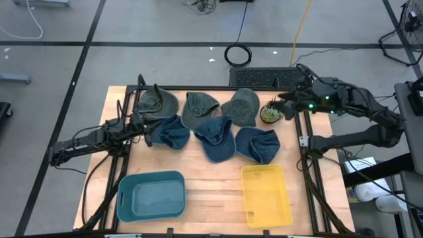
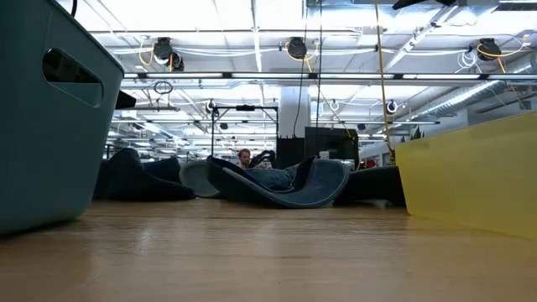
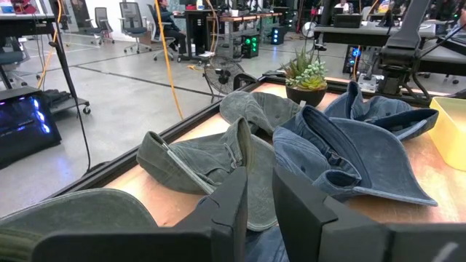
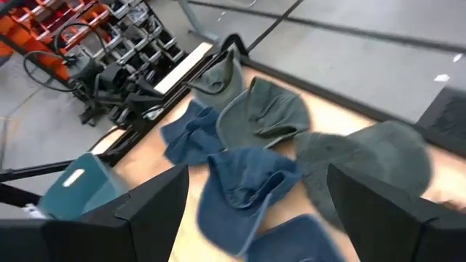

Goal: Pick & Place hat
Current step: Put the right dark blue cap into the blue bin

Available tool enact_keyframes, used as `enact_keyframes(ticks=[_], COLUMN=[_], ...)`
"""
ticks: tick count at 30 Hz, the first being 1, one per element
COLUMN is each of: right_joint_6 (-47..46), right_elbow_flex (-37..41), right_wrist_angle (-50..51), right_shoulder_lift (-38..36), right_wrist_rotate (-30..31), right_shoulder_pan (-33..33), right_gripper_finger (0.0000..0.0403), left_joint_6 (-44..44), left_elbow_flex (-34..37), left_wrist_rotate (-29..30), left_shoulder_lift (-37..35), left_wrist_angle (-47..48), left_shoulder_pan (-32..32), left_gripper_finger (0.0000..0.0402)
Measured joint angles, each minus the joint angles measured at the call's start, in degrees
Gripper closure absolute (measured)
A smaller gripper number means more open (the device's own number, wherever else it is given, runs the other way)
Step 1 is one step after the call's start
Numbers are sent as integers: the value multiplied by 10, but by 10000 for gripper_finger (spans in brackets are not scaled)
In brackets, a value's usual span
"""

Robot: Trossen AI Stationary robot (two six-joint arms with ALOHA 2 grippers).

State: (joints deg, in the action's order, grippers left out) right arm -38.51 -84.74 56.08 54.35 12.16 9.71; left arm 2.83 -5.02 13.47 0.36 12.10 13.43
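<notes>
Hats: six caps lay in a bunch on the far half of the table [image 1: 218,188], three green ones behind and three blue ones in front.
Left gripper: the left gripper [image 1: 142,127] was at the left edge of the bunch, right at the leftmost blue hat [image 1: 168,131].
Left jaws: they stood narrow, with only a thin slit between the two fingers [image 3: 233,207], and I could not tell if any cloth was pinched in there.
Right gripper: the right gripper [image 1: 285,99] hung up high by the small potted plant [image 1: 271,114], near the far right green hat [image 1: 242,106].
Right jaws: they stood wide apart and held nothing.
Bins: a teal bin [image 1: 151,195] and a yellow bin [image 1: 266,194] sat at the near edge, both looking bare inside.
Doing it well: I think the left arm should bite the brim or a fold of just one blue hat, then lift straight up so the caps beside it do not drag along.
High view only: it showed both arms, all six hats and both bins at once.
Left wrist view only: it showed the thin slit in the fingers up close.
Low view only: it showed how the middle blue hat [image 2: 281,186] curled up off the wood, and only a bit of each gripper.
</notes>
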Motion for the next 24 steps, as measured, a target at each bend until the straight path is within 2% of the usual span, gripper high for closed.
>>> enact_keyframes(ticks=[17, 24], right_joint_6=[-286, -376], right_elbow_flex=[-9, -9], right_wrist_angle=[-23, -56], right_shoulder_lift=[87, 115], right_wrist_rotate=[-3, -3], right_shoulder_pan=[-77, -106], right_gripper_finger=[85, 85], left_joint_6=[0, 0], left_elbow_flex=[0, 0], left_wrist_rotate=[0, 0], left_shoulder_lift=[0, 0], left_wrist_angle=[0, 0], left_shoulder_pan=[0, 0], left_gripper_finger=[327, 327])
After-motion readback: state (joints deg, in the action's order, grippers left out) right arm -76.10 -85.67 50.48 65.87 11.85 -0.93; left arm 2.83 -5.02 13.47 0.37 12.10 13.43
